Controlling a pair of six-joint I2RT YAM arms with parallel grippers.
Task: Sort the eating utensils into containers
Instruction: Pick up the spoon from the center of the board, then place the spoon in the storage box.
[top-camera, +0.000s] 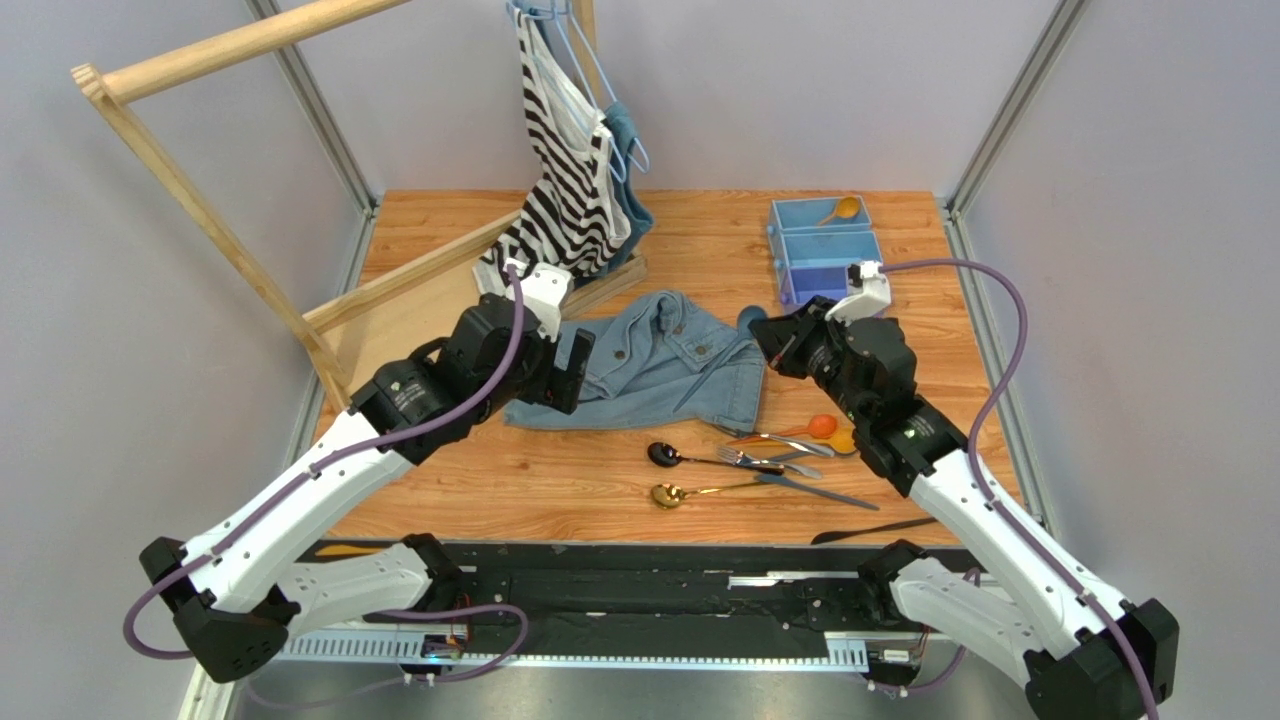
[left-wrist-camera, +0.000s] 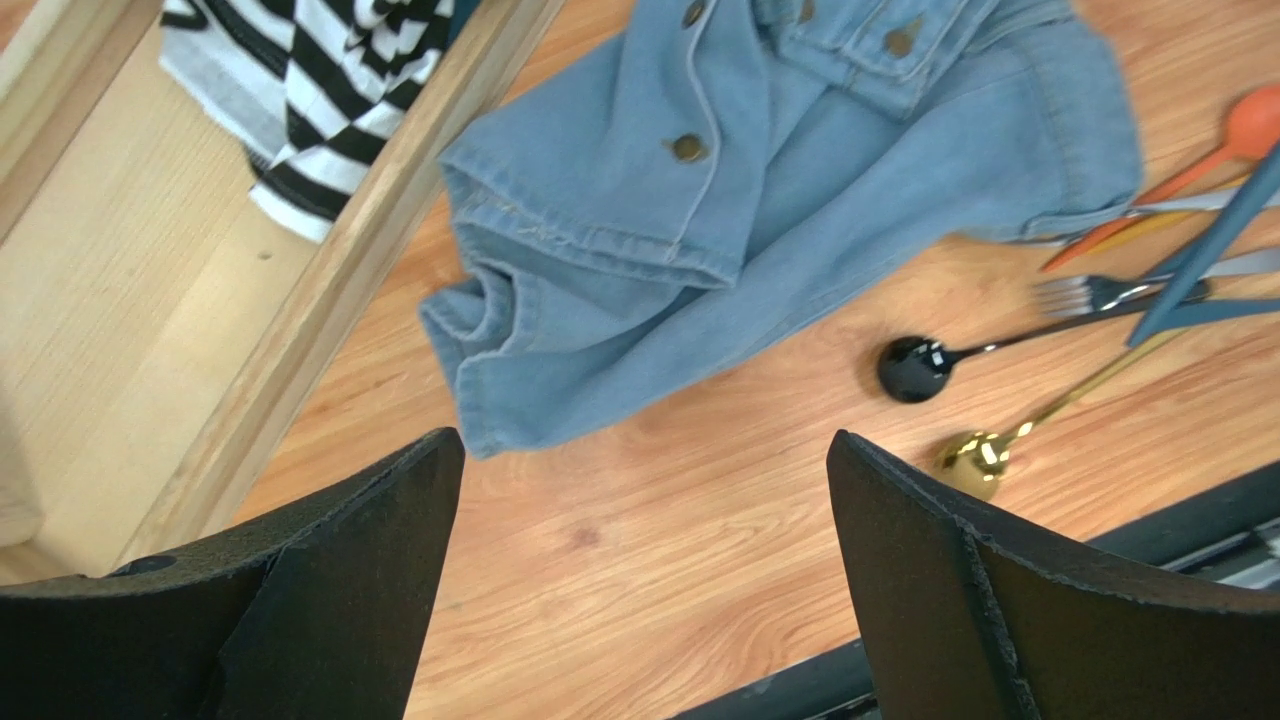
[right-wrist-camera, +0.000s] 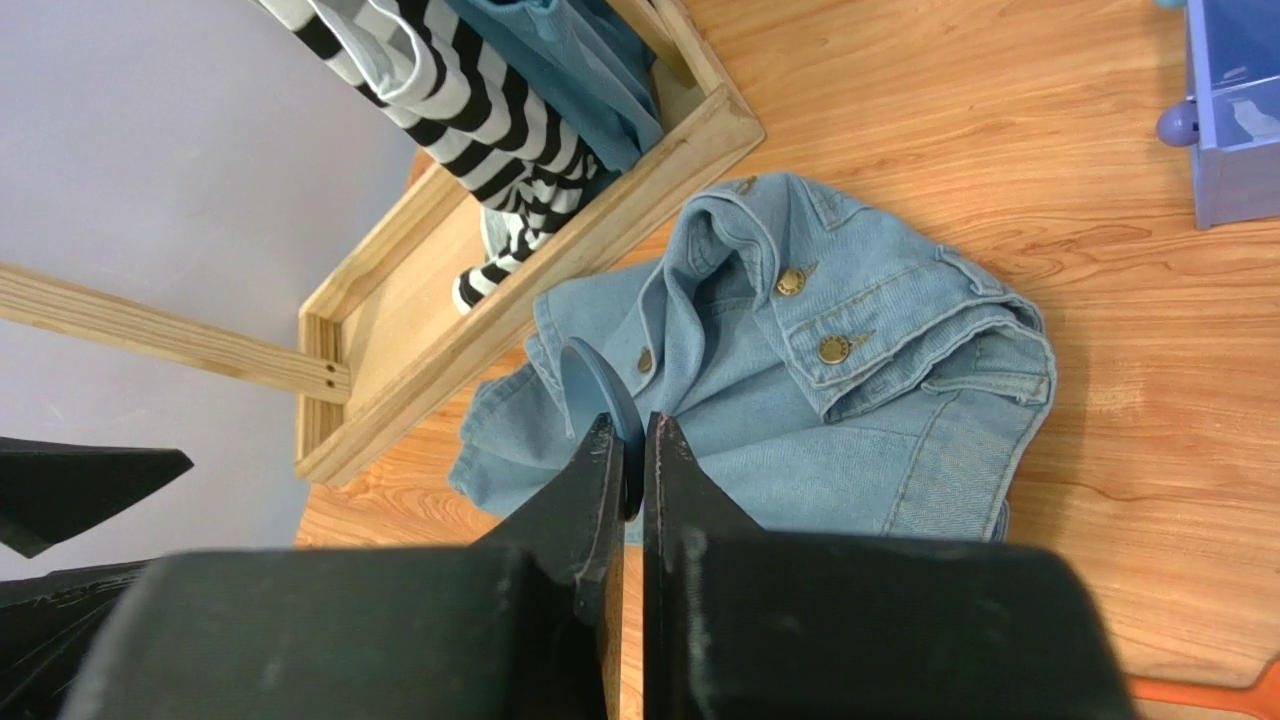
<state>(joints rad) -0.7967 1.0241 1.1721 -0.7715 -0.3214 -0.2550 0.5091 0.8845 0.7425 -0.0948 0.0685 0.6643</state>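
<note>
My right gripper (right-wrist-camera: 631, 428) is shut on a blue spoon (right-wrist-camera: 598, 393), whose bowl sticks out past the fingertips above the denim jacket; in the top view the spoon (top-camera: 751, 318) is left of the light blue tray (top-camera: 819, 267). An orange spoon (top-camera: 846, 210) lies in the tray's far compartment. A black spoon (top-camera: 663, 452), a gold spoon (top-camera: 669, 495), an orange spoon (top-camera: 819, 426), silver forks (top-camera: 766, 458) and a dark knife (top-camera: 872, 531) lie on the table near the right arm. My left gripper (left-wrist-camera: 646, 450) is open and empty over bare wood by the jacket's edge.
A blue denim jacket (top-camera: 661, 360) lies mid-table. A wooden rack (top-camera: 376, 293) with a striped top (top-camera: 564, 165) on hangers stands at the back left. A yellow piece (top-camera: 349, 551) lies at the near edge by the left arm's base.
</note>
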